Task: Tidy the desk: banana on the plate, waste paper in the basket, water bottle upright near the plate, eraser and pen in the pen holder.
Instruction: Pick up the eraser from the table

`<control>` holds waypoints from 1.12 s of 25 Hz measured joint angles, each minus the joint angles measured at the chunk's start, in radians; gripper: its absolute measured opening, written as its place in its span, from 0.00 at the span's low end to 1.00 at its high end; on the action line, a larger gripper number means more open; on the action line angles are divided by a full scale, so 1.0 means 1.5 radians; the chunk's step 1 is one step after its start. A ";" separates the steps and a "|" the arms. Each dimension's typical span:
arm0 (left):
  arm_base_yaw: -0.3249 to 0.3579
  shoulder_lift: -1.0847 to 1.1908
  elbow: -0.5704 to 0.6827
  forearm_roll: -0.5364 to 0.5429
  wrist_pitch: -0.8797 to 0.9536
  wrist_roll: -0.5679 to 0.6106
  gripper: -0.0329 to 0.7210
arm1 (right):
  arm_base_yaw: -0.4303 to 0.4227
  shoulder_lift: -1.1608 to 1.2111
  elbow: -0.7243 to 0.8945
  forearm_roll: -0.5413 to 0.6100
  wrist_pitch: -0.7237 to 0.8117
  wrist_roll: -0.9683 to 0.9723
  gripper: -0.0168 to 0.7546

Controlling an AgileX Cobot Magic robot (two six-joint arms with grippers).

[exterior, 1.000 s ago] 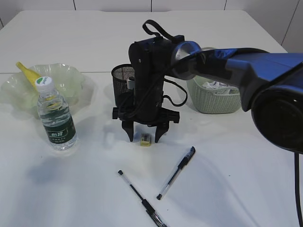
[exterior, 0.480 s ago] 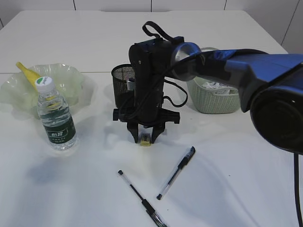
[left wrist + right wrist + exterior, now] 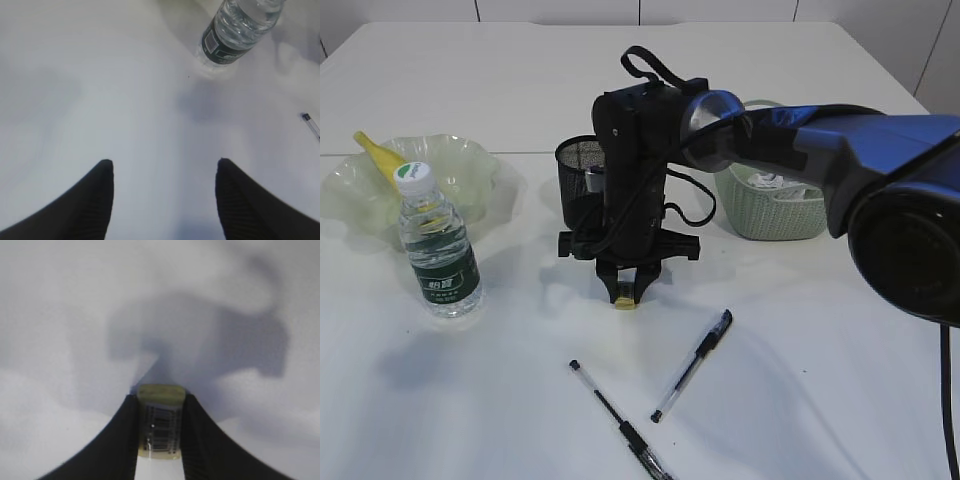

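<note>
My right gripper point(image 3: 626, 290) points straight down at the table's middle, and its fingers press both sides of the small yellow eraser point(image 3: 625, 297). The right wrist view shows the eraser point(image 3: 160, 425), barcode sleeve up, clamped in that gripper point(image 3: 160, 399). Just behind stands the black mesh pen holder point(image 3: 577, 168). Two pens point(image 3: 693, 364) point(image 3: 621, 424) lie in front. The water bottle point(image 3: 439, 245) point(image 3: 234, 31) stands upright by the green glass plate point(image 3: 470, 162), which holds the banana point(image 3: 378, 154). My left gripper point(image 3: 164, 162) hangs open over bare table.
The pale green basket point(image 3: 772, 218) with crumpled paper point(image 3: 776, 180) inside sits right of the pen holder, behind the right arm. A pen tip point(image 3: 311, 124) shows at the right edge of the left wrist view.
The right gripper's fingers have closed from wide apart onto the eraser. The arm has stayed in place, and the left gripper has not moved.
</note>
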 joint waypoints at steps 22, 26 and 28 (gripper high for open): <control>0.000 0.000 0.000 0.000 -0.014 0.000 0.65 | 0.000 -0.106 -0.047 -0.093 0.004 -0.170 0.23; 0.000 0.000 0.000 0.000 -0.014 0.000 0.65 | 0.000 -0.112 -0.109 -0.133 0.007 -0.186 0.22; 0.000 0.000 0.000 0.000 -0.014 0.000 0.65 | 0.000 -0.113 -0.128 -0.138 0.008 -0.192 0.22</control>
